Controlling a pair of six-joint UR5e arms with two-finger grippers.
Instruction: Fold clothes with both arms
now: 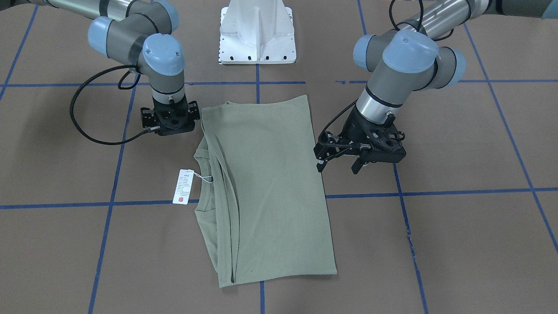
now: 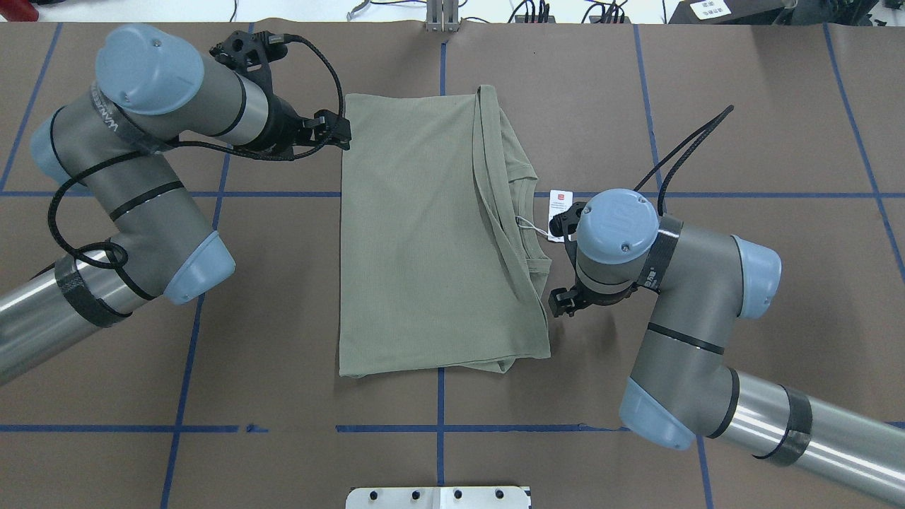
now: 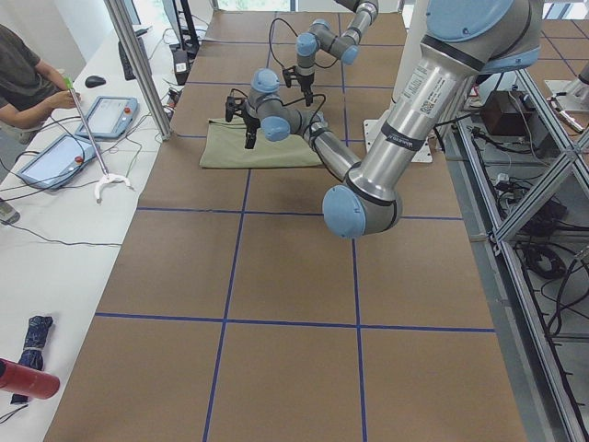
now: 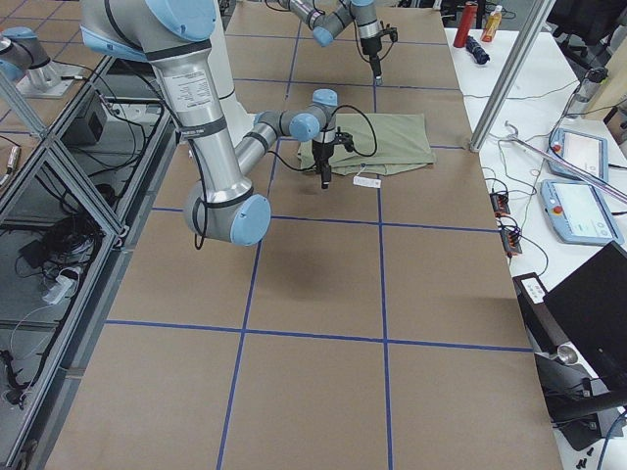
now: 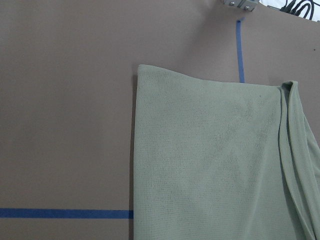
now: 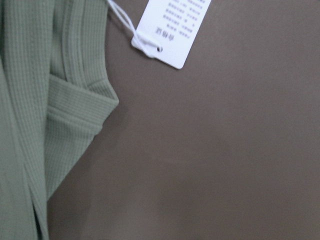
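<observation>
The clothes are one sage-green shirt point(image 1: 270, 183), folded flat into a long rectangle on the brown table, also seen from overhead point(image 2: 424, 240). Its collar and a white hang tag point(image 1: 185, 186) lie at the edge on my right arm's side. My left gripper point(image 1: 338, 168) hovers open and empty just off the opposite long edge, near the shirt's far corner point(image 5: 150, 75). My right gripper point(image 1: 170, 122) points straight down beside the collar edge. Its fingers are hidden under the wrist. The right wrist view shows only part of the shirt, the tag and the table.
The white pedestal base point(image 1: 257, 35) stands behind the shirt. Blue tape lines point(image 2: 438, 428) grid the brown table. A side bench with tablets point(image 3: 101, 115) and a seated person point(image 3: 28, 74) runs along the table's far edge.
</observation>
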